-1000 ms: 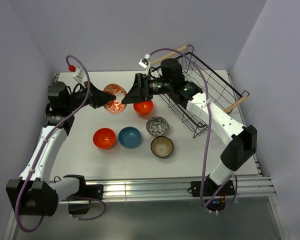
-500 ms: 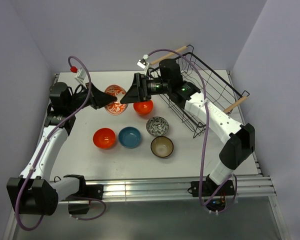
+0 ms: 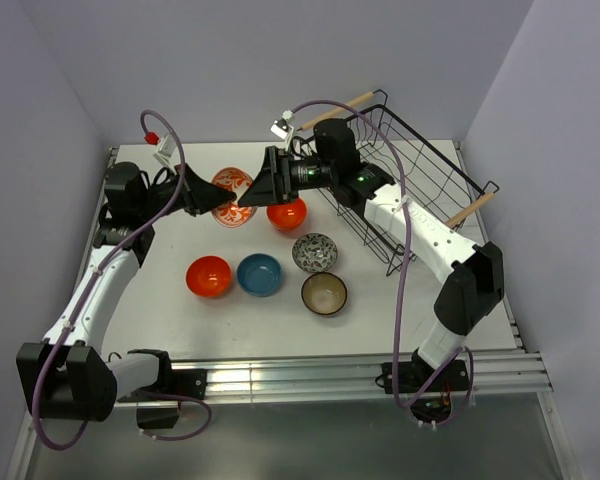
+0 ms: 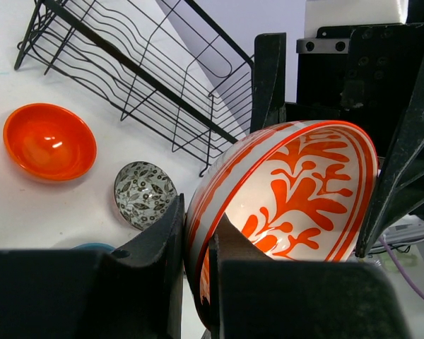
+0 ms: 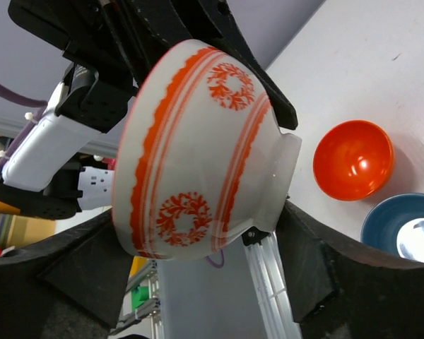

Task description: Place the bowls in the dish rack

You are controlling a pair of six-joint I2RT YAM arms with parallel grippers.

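My left gripper [image 3: 212,195] is shut on the rim of the orange-and-white patterned bowl [image 3: 232,183] and holds it tilted in the air at the back of the table. One pad is inside the rim and one outside in the left wrist view [image 4: 198,240]. My right gripper [image 3: 252,192] is open, with its fingers on either side of that same bowl [image 5: 198,162], close to its rim and foot. A plain orange bowl [image 3: 289,214] sits below them. The other orange bowl [image 3: 209,276], the blue [image 3: 259,274], grey-and-white [image 3: 315,252] and brown [image 3: 324,293] bowls sit on the table. The dish rack [image 3: 420,165] stands at the back right.
The rack is tipped up on its far side, with wooden handles at its top left [image 3: 338,108] and right [image 3: 472,208]. The table's near edge has an aluminium rail [image 3: 310,375]. Purple cables loop over both arms.
My right gripper has moved left and closed in around the patterned bowl. My left gripper has held the bowl nearly still. The bowls on the table have not moved.
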